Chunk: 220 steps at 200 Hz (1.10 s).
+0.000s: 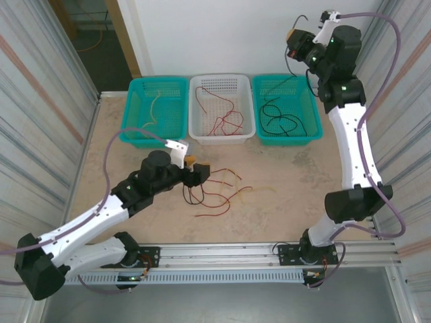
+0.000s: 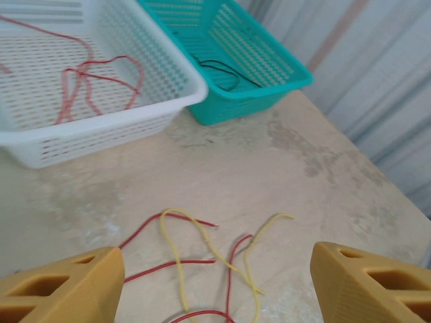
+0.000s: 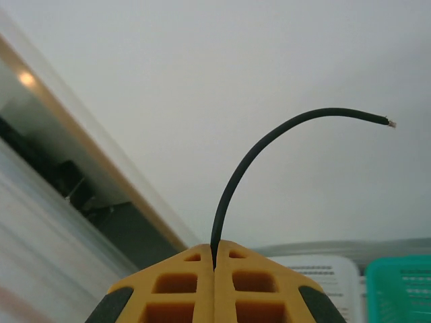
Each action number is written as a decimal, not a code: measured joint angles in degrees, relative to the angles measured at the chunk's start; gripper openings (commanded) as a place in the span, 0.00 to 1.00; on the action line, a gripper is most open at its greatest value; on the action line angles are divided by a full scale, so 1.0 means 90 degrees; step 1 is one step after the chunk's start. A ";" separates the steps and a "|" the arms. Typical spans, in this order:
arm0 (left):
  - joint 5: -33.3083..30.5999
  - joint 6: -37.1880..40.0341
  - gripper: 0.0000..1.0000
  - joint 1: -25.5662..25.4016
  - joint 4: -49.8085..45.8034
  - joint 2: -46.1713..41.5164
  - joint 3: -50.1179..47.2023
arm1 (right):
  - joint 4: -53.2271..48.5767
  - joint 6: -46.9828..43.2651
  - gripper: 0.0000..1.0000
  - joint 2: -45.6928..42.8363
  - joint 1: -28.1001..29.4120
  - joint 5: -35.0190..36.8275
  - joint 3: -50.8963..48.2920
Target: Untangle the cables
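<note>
**Operator:** What is hidden or hard to read?

**Describer:** From above, your left gripper (image 1: 201, 172) is a dark lump and its fingers blur together. In the left wrist view, both yellow fingers (image 2: 67, 286) are cut off by the bottom edge. The loose cables (image 2: 202, 262) run out of frame there too. In the right wrist view, the black cable (image 3: 269, 141) vanishes into the seam of your right gripper (image 3: 214, 259), and anything below the pinch is covered.

**Operator:** Where are the cables relative to the fingers?

**Describer:** Your left fingers stand wide apart and hold nothing. Red and pale yellow strands lie on the table (image 1: 289, 182), in the gap between the tips and just ahead of them. Your right fingers are pressed together on the black cable, and its free end arcs up and to the right.

**Operator:** And the arms?

**Describer:** Your left arm (image 1: 94, 219) reaches low from the near left corner to the table's middle, with its wrist over the loose tangle. Your right arm (image 1: 347, 134) rises steeply along the right side. Its gripper is high against the white wall, above the right teal basket (image 1: 286, 140), which holds more black cable. The white basket (image 1: 222, 138) holds red cables, and the left teal basket (image 1: 158, 80) holds a pale yellow one.
</note>
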 measured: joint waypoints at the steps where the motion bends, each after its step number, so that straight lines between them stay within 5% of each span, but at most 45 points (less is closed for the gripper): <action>1: -0.0012 -0.0019 0.73 0.0022 -0.0017 -0.0017 -0.0005 | 0.0002 -0.0002 0.00 0.0017 -0.0012 0.0005 0.0002; 25: -0.0102 -0.0304 0.74 0.0413 -0.0308 -0.0177 -0.0083 | -0.0117 -0.0134 0.00 0.0656 -0.0289 0.0136 0.0034; 63: -0.0175 -0.0578 0.76 0.0636 -0.0699 -0.0486 -0.0257 | -0.0653 -0.0053 0.37 0.2101 -0.0612 0.0097 0.0245; 105: -0.0362 -0.0760 0.78 0.0636 -0.1137 -0.0682 -0.0279 | -0.1268 -0.0034 0.43 0.2494 -0.0838 0.0160 0.0061; 165: -0.0546 -0.1338 0.57 0.1112 -0.1834 -0.0321 -0.0367 | -0.1180 -0.0046 0.45 0.0780 -0.0393 0.0185 -0.1443; 220: 0.0090 -0.1581 0.27 0.1231 -0.1863 0.1154 -0.0374 | -0.0797 -0.0119 0.46 -0.1656 0.1566 0.0559 -0.3888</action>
